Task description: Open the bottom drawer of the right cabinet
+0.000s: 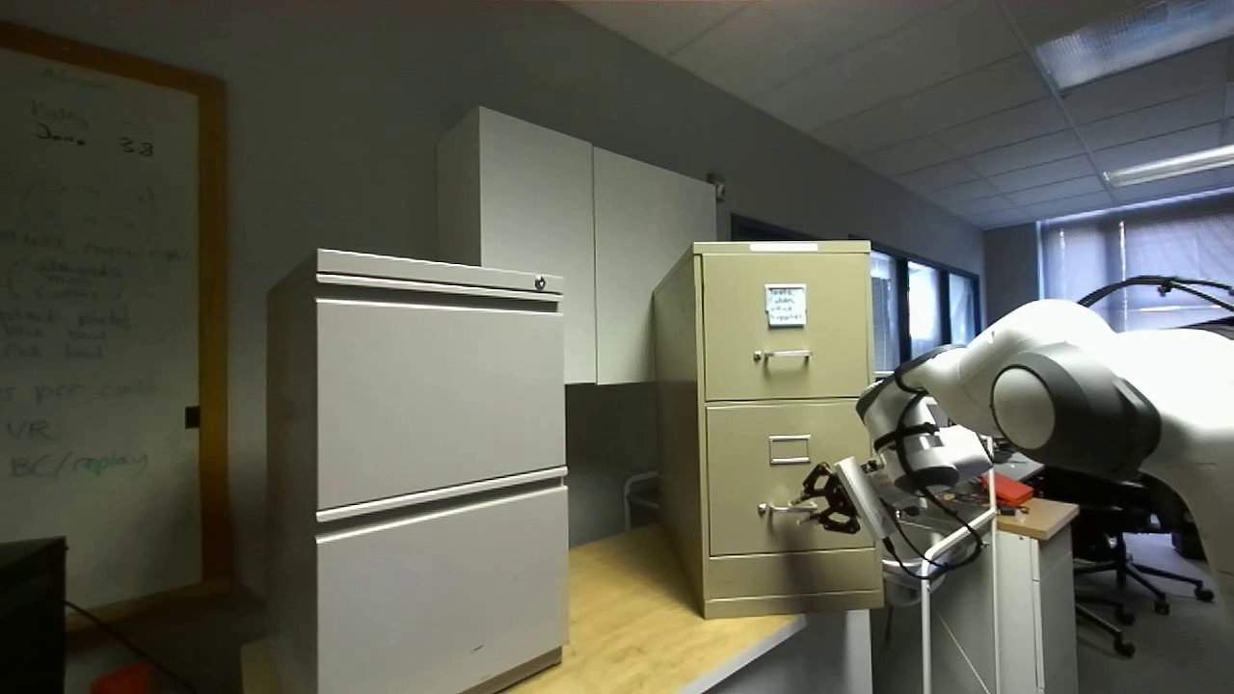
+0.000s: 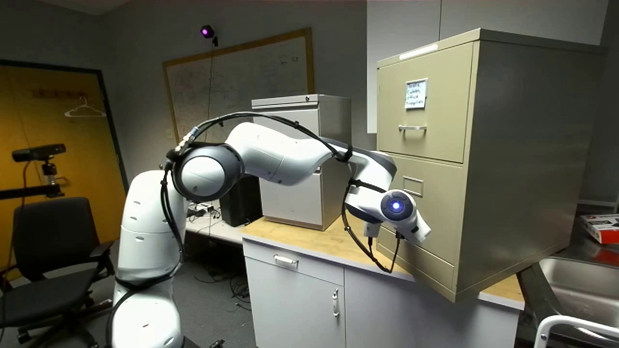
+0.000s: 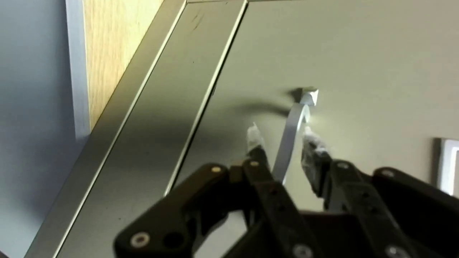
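My fingers (image 3: 312, 148) stood parted in the wrist view, spread somewhat wider than the silver handle (image 3: 288, 139) of the bottom drawer (image 1: 771, 484), with one on either side of its bar. I could see drawer front between bar and fingers, so I had hold of nothing; how far the tips reached past the bar I could not tell. The drawer was shut, its front flush with the face of the tan filing cabinet (image 1: 678, 414) and directly below the upper drawer (image 1: 733, 333), which bore a handwritten paper label (image 1: 786, 306). A metal label frame (image 3: 445, 168) sat above the handle. That cabinet stood upright on a wooden worktop (image 1: 631, 588), and in both exterior views a front corner of its base jutted past the edge. Well apart from it, on the same worktop, stood a light-grey filing cabinet (image 1: 439, 405), with a wood-framed whiteboard (image 2: 242, 77) on the wall (image 2: 336, 58) behind. In an exterior view my white arm (image 2: 285, 162) crossed in front of the light-grey filing cabinet, a black cable (image 2: 296, 124) strapped along it, and my wrist (image 2: 362, 197), bearing a blue light (image 2: 396, 206), hid the fingers. A steel sink (image 2: 585, 285) lay beside the worktop's end, near the tan filing cabinet.
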### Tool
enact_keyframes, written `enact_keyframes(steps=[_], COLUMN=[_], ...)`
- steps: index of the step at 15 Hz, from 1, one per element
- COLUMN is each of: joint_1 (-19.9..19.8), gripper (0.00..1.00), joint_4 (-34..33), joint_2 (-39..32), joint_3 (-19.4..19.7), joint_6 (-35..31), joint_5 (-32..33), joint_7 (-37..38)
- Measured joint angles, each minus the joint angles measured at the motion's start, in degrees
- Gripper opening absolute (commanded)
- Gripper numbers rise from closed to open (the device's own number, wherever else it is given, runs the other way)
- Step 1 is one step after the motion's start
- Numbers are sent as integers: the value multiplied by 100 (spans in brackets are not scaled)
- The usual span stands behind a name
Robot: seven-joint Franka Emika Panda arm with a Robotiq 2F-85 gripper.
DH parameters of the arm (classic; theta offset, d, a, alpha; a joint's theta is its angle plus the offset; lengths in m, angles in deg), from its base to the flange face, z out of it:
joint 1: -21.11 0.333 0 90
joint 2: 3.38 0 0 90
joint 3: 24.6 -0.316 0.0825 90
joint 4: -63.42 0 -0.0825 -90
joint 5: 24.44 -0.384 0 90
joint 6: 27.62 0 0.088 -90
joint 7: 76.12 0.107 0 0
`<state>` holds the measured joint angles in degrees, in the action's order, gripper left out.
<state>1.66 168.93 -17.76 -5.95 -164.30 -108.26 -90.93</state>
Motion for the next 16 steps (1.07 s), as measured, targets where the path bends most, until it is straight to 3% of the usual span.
enact_keyframes(steps=[2, 3, 8, 9, 11, 16], joint_1=[-2, 2, 82, 98, 112, 119], gripper=[6, 10, 11, 39, 44, 83], joint_4=[-16, -8, -17, -30, -79, -385], joint_2=[-7, 12, 61, 65, 65, -4], joint_3=[1, 1, -10, -10, -11, -39], joint_6=[-184, -232, -466, -501, -518, -564], joint_5=[25, 80, 500, 630, 942, 1772], joint_7=[7, 68, 438, 530, 737, 1182])
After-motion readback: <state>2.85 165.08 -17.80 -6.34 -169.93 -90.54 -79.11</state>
